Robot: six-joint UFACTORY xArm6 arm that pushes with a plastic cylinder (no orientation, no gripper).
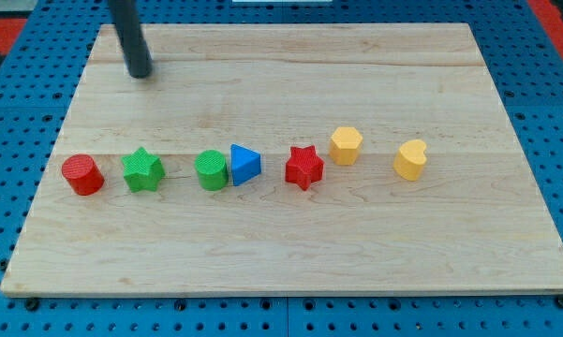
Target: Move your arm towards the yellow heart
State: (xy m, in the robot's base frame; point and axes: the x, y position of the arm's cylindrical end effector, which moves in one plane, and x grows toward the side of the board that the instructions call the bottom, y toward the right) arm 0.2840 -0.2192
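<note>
The yellow heart (411, 159) sits on the wooden board (290, 243) at the view's right, the last block in a row. My tip (140, 72) is on the board near its top left corner, far to the left of and above the heart. It touches no block. The dark rod rises out of the view's top.
A row of blocks runs across the board's middle: red cylinder (81, 175), green star (142, 170), green cylinder (210, 170) touching a blue triangle (244, 165), red star (303, 168), yellow hexagon (346, 145). A blue pegboard (553, 112) surrounds the board.
</note>
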